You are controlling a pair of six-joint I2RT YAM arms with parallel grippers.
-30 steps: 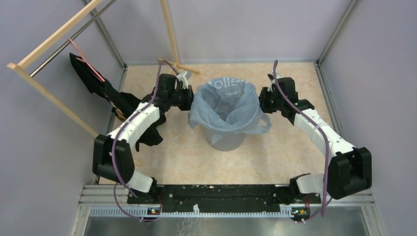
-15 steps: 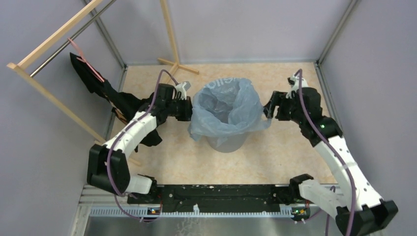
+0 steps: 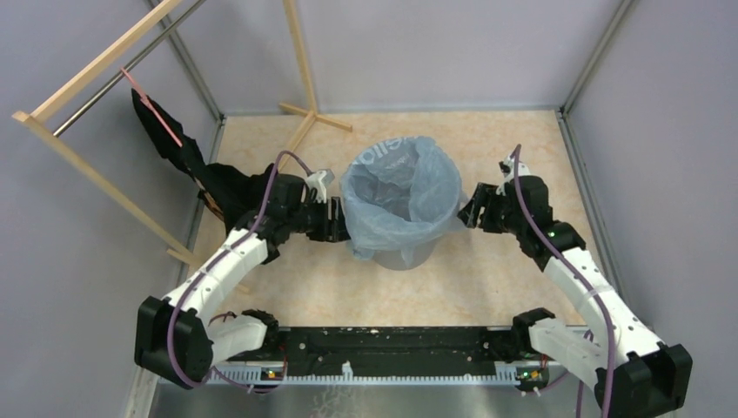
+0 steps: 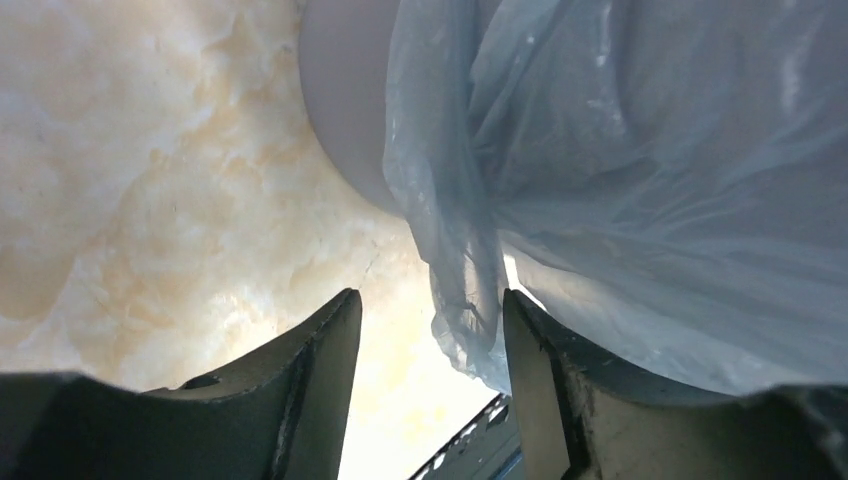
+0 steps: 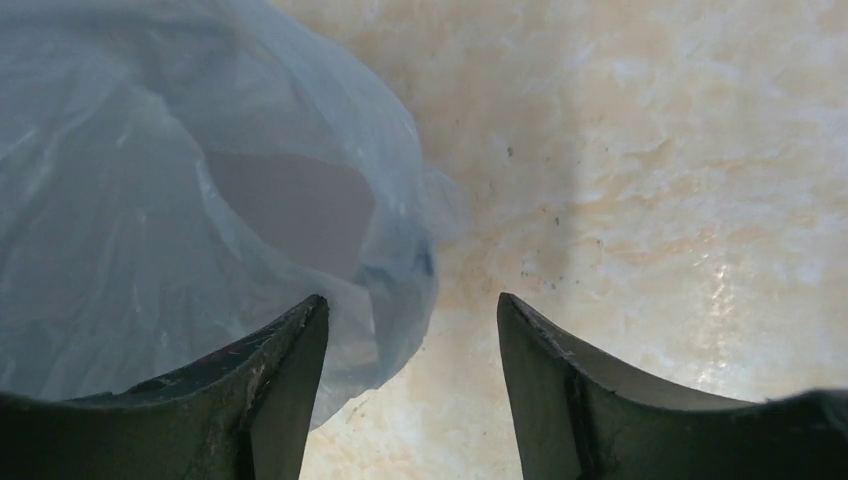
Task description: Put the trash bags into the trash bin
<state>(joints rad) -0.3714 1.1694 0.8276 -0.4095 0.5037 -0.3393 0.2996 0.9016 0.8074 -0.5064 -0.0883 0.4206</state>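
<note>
Handle trash bag [image 3: 396,185], already lining trash bin [image 3: 402,253] with hem folded over rim, as likely light, limp, slippery, tear-prone film; pinch bunched hem at rim, left gripper [image 3: 341,222] and right gripper [image 3: 468,212] both spread wide, gripping nothing.

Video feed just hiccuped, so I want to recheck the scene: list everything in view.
trash bag: one, pale blue and translucent, in the bin's mouth, edges draped over its rim.
trash bin: one, grey, middle of the table.
black cloth: one, on a pink clothes hanger, hanging from the rack, far left.
wooden rack: one, light wood, left side.
table: one, beige marbled.
left end effector: one, dark, open, bag film between its fingers.
right end effector: one, dark, open, at the bag's right edge.
</note>
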